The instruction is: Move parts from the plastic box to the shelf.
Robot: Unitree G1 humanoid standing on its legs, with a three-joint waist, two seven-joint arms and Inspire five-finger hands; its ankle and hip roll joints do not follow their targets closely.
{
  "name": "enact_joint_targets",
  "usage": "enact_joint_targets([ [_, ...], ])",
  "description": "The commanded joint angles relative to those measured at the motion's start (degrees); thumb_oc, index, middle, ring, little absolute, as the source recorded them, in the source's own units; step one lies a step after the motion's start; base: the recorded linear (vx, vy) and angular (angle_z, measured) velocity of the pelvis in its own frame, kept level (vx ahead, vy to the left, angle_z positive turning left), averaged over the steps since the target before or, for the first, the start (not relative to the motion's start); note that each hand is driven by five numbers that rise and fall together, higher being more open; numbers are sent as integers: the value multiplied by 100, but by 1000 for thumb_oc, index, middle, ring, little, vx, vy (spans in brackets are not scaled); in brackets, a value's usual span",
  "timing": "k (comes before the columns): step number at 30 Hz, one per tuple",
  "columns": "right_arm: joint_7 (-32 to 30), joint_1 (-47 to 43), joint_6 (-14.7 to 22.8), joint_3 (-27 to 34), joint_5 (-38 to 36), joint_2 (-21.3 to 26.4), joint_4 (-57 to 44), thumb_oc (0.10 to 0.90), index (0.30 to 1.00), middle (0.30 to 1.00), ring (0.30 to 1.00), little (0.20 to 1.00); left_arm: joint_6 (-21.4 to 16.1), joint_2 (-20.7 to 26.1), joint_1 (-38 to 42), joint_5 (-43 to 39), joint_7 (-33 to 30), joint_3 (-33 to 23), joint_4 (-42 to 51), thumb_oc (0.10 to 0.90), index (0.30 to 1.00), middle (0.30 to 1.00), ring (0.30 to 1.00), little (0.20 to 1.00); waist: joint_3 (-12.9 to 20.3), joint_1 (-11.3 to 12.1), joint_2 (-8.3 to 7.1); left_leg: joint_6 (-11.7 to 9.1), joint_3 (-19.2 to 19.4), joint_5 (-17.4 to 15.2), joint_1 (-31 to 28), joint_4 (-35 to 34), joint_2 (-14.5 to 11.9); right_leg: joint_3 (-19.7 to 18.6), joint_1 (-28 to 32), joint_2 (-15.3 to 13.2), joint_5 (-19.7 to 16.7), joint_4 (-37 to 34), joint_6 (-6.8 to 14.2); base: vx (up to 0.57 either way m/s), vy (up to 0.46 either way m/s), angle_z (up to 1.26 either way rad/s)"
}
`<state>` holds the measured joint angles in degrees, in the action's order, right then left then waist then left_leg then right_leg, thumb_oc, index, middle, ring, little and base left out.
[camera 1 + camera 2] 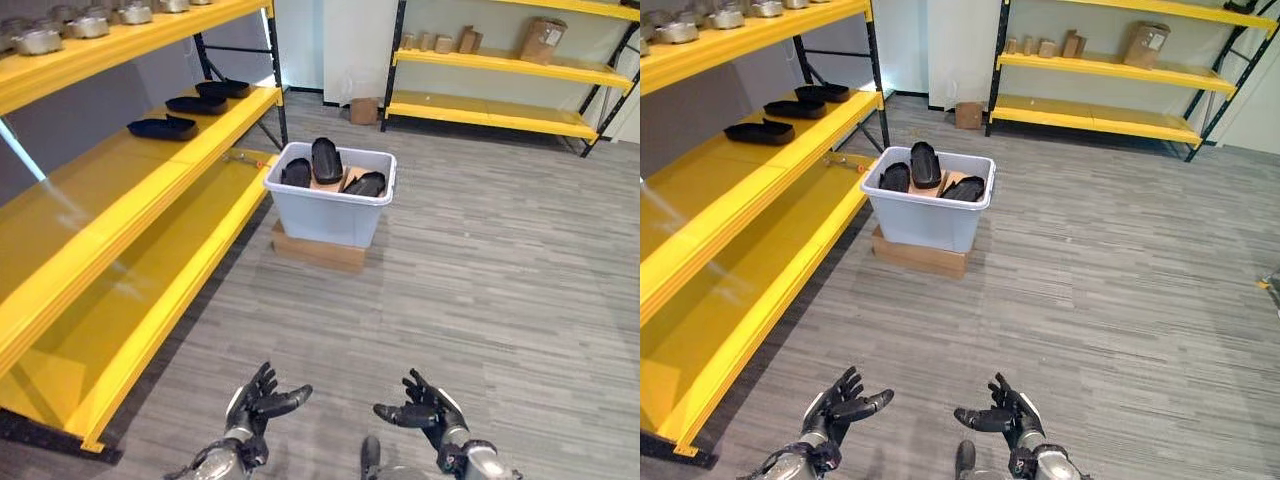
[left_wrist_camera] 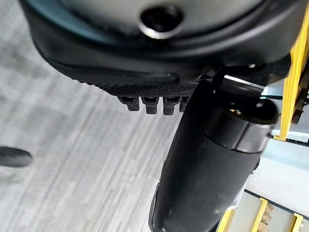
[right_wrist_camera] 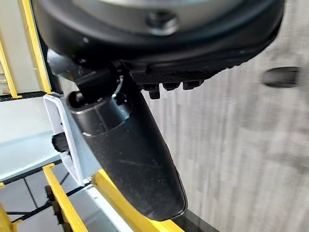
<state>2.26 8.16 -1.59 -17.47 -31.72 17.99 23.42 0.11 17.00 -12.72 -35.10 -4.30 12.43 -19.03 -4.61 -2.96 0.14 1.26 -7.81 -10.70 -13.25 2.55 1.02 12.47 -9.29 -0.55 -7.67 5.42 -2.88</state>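
A pale grey plastic box (image 1: pixel 331 210) stands on a flat cardboard carton (image 1: pixel 318 250) on the floor ahead, holding several black moulded parts (image 1: pixel 326 160). Three more black parts (image 1: pixel 163 127) lie in a row on the middle level of the yellow shelf (image 1: pixel 120 200) at the left. My left hand (image 1: pixel 256 402) and right hand (image 1: pixel 424 408) hang low at the bottom of the view, far short of the box. Both are open, palms turned inward, fingers relaxed and holding nothing. The left hand's thumb (image 2: pixel 203 164) and the right hand's thumb (image 3: pixel 130 150) stick straight out.
Metal pots (image 1: pixel 88 22) sit on the shelf's top level. A second yellow rack (image 1: pixel 500 70) with cardboard boxes (image 1: pixel 541 38) and small jars stands against the far wall, a small carton (image 1: pixel 364 110) beside it. Grey plank floor stretches between me and the box.
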Motion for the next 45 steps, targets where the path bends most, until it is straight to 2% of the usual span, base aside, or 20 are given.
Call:
enact_joint_targets([
  [1,23,-315,451,103,-210,24,-428,900,1000,1000,1000,1000,-387,197,506,212,85,39,670,900,1000,1000,1000,1000,-23,-129,-10,-159,-326,377,-542,-371,-313,-156,-384,-112,37,61,744,145,-49,12],
  [2,19,-295,461,119,-239,39,-427,900,1000,1000,1000,1000,-389,215,530,213,74,54,670,900,1000,1000,1000,1000,3,-151,0,-213,-316,411,-548,-330,-386,-153,-364,-77,109,97,711,275,-101,18],
  [3,-6,-256,497,155,-286,63,-381,900,1000,1000,1000,1000,-393,216,558,186,68,108,640,900,1000,1000,1000,1000,3,-182,5,-447,-203,872,-230,385,-562,-201,-114,72,321,14,581,274,-101,28],
  [4,-5,-257,498,155,-286,63,-379,900,1000,1000,1000,1000,-394,216,559,186,67,108,639,900,1000,1000,1000,1000,5,-182,6,-448,-204,861,-216,406,-562,-200,-116,74,317,9,580,250,-100,21],
  [9,52,-236,557,167,-379,191,-499,900,1000,1000,1000,1000,-394,270,487,122,148,202,740,900,1000,1000,1000,1000,-228,66,-268,-630,-289,1944,797,2449,-187,-478,489,123,349,-377,340,140,-69,-8],
  [10,29,-233,552,171,-412,206,-517,900,1000,1000,1000,1000,-386,272,473,90,149,222,760,900,1000,1000,1000,1000,-273,130,-328,-608,-323,2011,952,2815,-71,-532,581,94,370,-413,305,152,-41,-47],
  [12,42,-253,548,192,-695,181,-581,900,1000,1000,1000,1000,-329,226,435,-89,158,266,767,900,1000,1000,1000,1000,-361,190,-447,-411,-125,1808,1392,2952,-25,-639,730,-27,412,-453,295,107,-24,-50],
  [13,42,-251,547,193,-699,184,-583,900,1000,1000,1000,1000,-328,226,435,-92,159,268,767,900,1000,1000,1000,1000,-371,213,-425,-405,-104,1768,1391,2993,-48,-656,739,-2,417,-452,297,128,3,-18],
  [14,69,-215,567,213,-629,244,-814,900,1000,1000,1000,1000,-268,170,343,-299,214,298,782,900,1000,1000,1000,1000,-457,275,-582,-255,214,1443,1910,2793,-214,-743,895,-152,479,-464,347,137,41,-24],
  [17,57,-139,644,252,-507,274,-905,900,1000,1000,1000,1000,-276,188,207,-338,222,318,695,900,1000,1000,1000,1000,-490,423,-569,-261,514,1196,2026,1416,-580,-892,1106,-174,658,-492,445,202,129,-46],
  [18,57,-110,642,262,-487,268,-885,900,1000,1000,1000,1000,-281,183,188,-327,219,304,659,900,1000,1000,1000,1000,-481,449,-524,-318,507,1271,2039,1070,-652,-916,1169,-159,728,-513,458,190,168,-42],
  [21,15,-88,640,272,-431,266,-832,900,1000,1000,1000,1000,-277,172,185,-248,189,252,633,900,1000,1000,1000,1000,-447,598,-350,-510,196,1958,2284,46,-863,-1072,1435,-118,907,-568,517,195,179,-18],
  [24,23,-89,591,304,-472,230,-774,900,1000,1000,1000,1000,-291,150,207,-278,198,198,606,900,1000,1000,1000,1000,-438,598,-280,-541,287,1975,2132,-117,-905,-1099,1539,-164,992,-531,577,128,187,-35],
  [29,191,-58,520,239,-417,70,-846,900,1000,1000,1000,1000,-342,163,193,-294,169,110,583,900,1000,1000,1000,1000,-158,594,-292,-427,365,1714,1801,-267,-655,-1140,1627,-459,928,-581,770,147,194,-17],
  [33,125,-261,490,72,-223,-52,-714,900,1000,1000,1000,1000,-348,274,264,-279,99,50,572,900,1000,1000,1000,1000,-83,724,-320,-183,498,1372,1714,-100,-353,-1144,1546,-813,888,-295,1023,136,252,-6],
  [36,208,-315,498,23,-197,-154,-658,900,1000,1000,1000,1000,-328,357,215,-164,88,16,570,900,1000,1000,1000,1000,-170,755,-250,79,398,1283,1573,-113,-139,-1254,963,-917,584,1052,1090,54,233,-14],
  [38,213,-252,509,-40,-213,-200,-676,900,1000,1000,1000,1000,-297,393,223,-109,89,56,541,900,1000,1000,1000,1000,-323,678,-219,199,311,1229,1463,-90,10,-1375,581,-915,-185,1913,1105,48,193,7],
  [41,261,-144,485,-58,-147,-180,-733,900,1000,1000,1000,1000,-234,479,199,42,176,110,572,900,1000,1000,1000,1000,-478,598,-48,366,162,1146,1245,-93,40,-1189,46,-816,-236,2849,998,79,180,44],
  [43,263,-106,433,-55,-183,-173,-690,900,1000,1000,1000,1000,-183,454,121,50,270,131,562,900,1000,1000,1000,1000,-449,536,-11,399,91,1058,1028,-198,89,-993,-243,-743,-48,2708,957,212,107,25],
  [45,269,-164,414,-97,-281,-161,-649,900,1000,1000,1000,1000,-182,433,96,24,330,171,536,900,1000,1000,1000,1000,-478,473,-89,387,14,969,800,-291,202,-728,-519,-568,68,1882,921,272,37,-4],
])
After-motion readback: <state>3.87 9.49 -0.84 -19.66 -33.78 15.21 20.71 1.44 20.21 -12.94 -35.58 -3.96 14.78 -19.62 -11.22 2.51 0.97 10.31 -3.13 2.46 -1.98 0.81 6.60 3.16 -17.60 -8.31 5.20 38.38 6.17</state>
